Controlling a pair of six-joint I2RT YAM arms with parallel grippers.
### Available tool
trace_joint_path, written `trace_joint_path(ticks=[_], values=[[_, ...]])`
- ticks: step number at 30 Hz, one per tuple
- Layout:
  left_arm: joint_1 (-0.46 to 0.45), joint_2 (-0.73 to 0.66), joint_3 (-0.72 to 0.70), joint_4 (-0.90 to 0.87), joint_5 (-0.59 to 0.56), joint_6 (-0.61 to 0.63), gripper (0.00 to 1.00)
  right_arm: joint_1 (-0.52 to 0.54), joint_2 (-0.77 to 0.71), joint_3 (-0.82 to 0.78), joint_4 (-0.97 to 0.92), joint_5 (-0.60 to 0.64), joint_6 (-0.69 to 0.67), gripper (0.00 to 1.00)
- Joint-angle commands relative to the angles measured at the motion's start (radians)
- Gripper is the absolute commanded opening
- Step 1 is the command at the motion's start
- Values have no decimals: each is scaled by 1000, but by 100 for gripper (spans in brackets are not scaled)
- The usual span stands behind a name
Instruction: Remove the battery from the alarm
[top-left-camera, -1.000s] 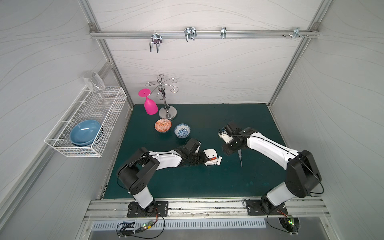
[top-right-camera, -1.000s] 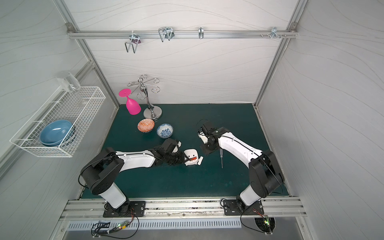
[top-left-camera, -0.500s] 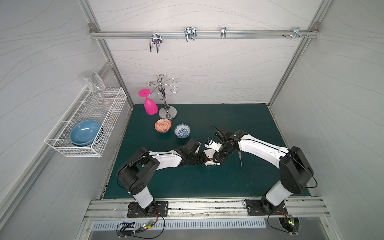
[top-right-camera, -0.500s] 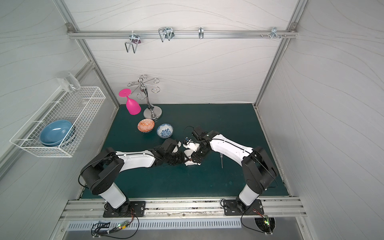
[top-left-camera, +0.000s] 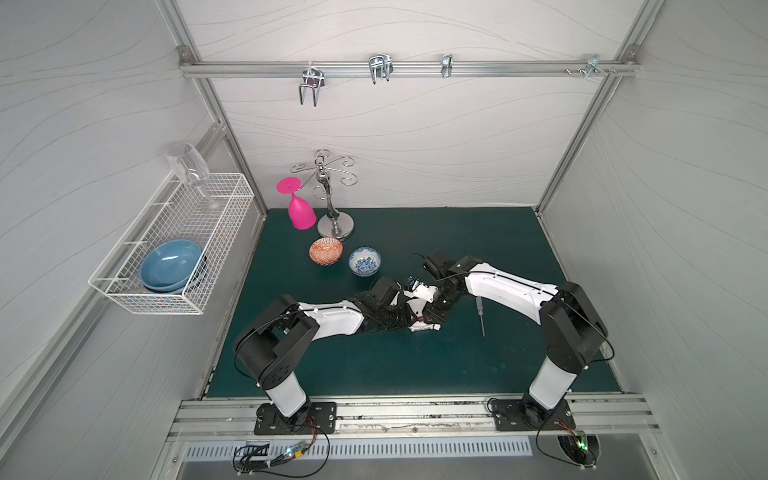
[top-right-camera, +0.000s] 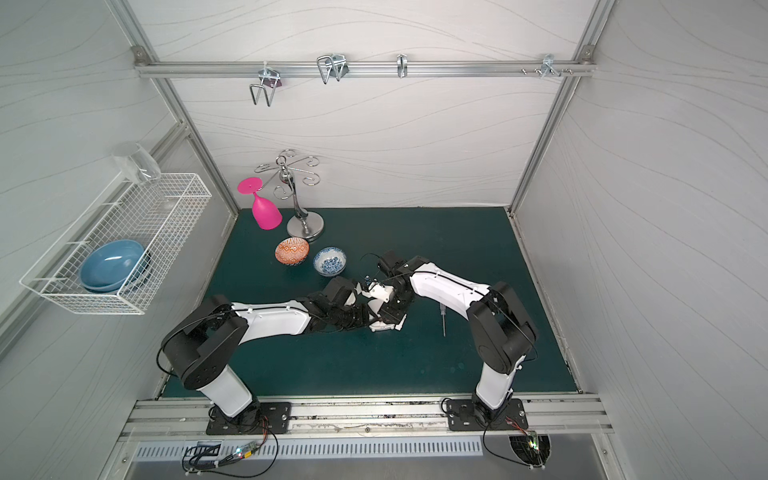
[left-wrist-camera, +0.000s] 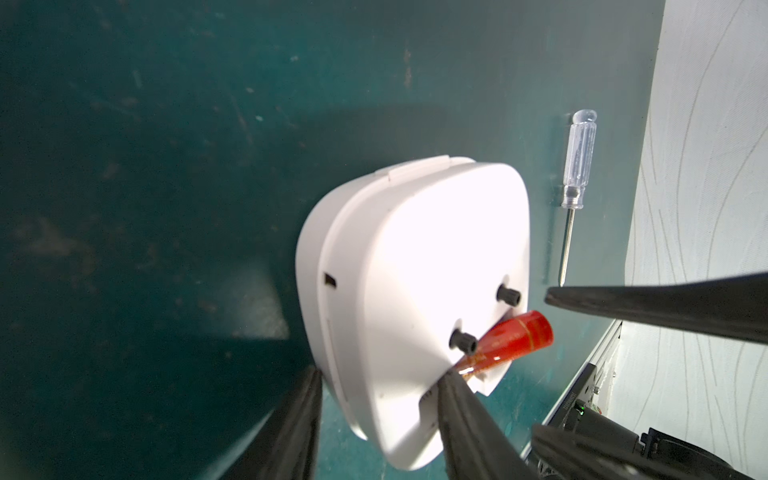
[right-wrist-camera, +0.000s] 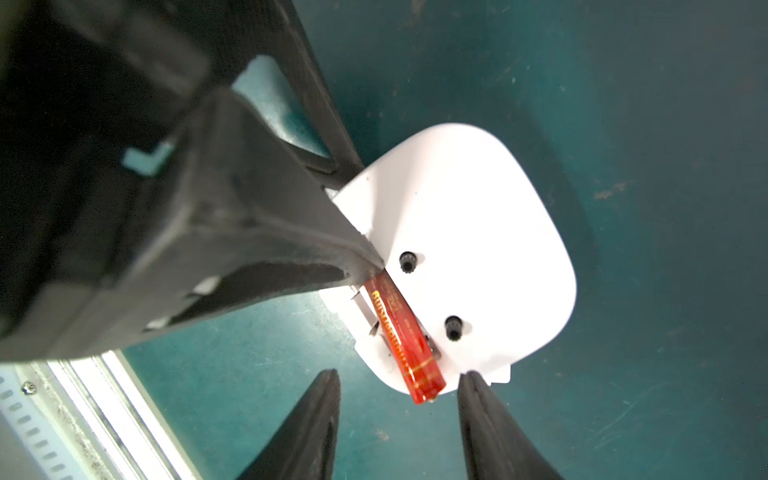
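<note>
The white alarm (left-wrist-camera: 415, 270) lies flat on the green mat, its plain back with two black knobs toward both wrist cameras. My left gripper (left-wrist-camera: 380, 372) is shut on its lower edge, one finger on each side. The red-orange battery (right-wrist-camera: 403, 336) sticks out at a slant from the open compartment in the back (left-wrist-camera: 511, 336). My right gripper (right-wrist-camera: 400, 373) is open, its fingertips on either side of the battery's free end without touching it. In both top views the two grippers meet at the alarm (top-left-camera: 415, 308) mid-mat.
A clear-handled screwdriver (top-left-camera: 481, 318) lies on the mat just right of the alarm (left-wrist-camera: 577, 166). Two patterned bowls (top-left-camera: 326, 250) (top-left-camera: 364, 261), a pink glass (top-left-camera: 301, 212) and a metal stand (top-left-camera: 334, 224) sit behind. A wire basket (top-left-camera: 232, 195) hangs on the left wall.
My right arm has swung left from beside the screwdriver to the alarm, bringing its open gripper around the battery's end. The left arm and alarm have stayed put.
</note>
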Motion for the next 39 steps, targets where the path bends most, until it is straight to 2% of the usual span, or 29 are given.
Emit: trace_joint_path(ticks=[1,8,12,21,27,32,37,39], values=[[-12,41,-11,-128,-36,24,49,8,23,10,-35,-1,-23,50],[-11,40,-12,-127,-36,24,49,18,47,4,-53,30,-27,48],[-12,37,-15,-127,-36,22,50,21,47,4,-58,41,-28,43],[-9,11,-9,-135,-38,25,54,21,23,14,-71,34,-29,19],[8,-55,-10,-129,-14,36,59,11,-30,19,-77,20,-22,4],[28,-161,-15,-121,2,62,67,-66,-120,17,-79,-11,55,3],[60,-239,-17,-124,10,86,71,-228,-170,-6,-84,16,240,1],[73,-241,-10,-129,18,97,71,-273,-156,-25,-82,75,328,1]])
